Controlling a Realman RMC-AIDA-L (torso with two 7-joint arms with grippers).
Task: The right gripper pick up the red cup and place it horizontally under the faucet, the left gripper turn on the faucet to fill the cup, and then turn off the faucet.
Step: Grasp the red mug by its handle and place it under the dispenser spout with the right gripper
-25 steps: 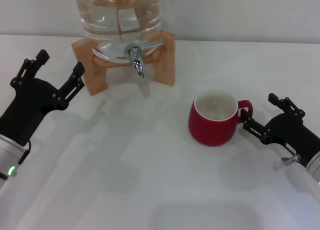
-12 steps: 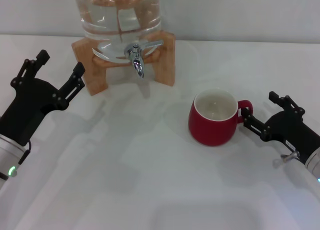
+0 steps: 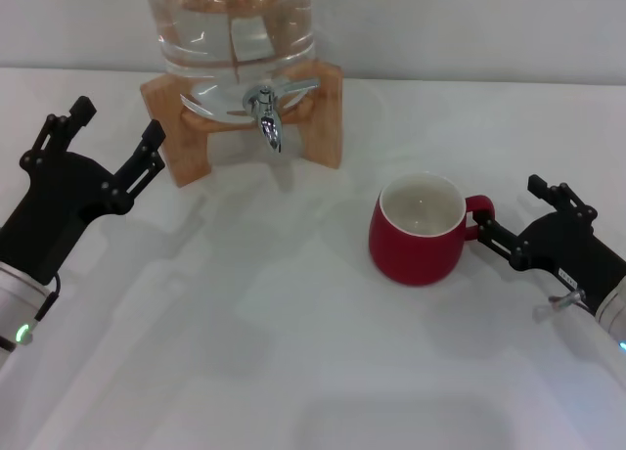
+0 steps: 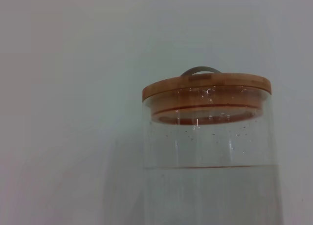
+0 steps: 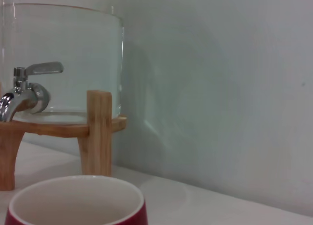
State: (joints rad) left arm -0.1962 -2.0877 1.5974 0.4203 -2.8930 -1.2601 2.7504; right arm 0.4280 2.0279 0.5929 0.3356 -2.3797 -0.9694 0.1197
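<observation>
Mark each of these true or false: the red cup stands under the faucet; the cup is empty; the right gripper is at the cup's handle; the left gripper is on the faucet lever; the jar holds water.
1. The red cup stands under the faucet. False: it stands upright on the table, off to the right of the spout and nearer the robot.
2. The cup is empty. True: its cream inside shows dry.
3. The right gripper is at the cup's handle. True: its open fingers reach the handle from the right.
4. The left gripper is on the faucet lever. False: it hangs open, left of the wooden stand, apart from the tap.
5. The glass jar holds water. True.
</observation>
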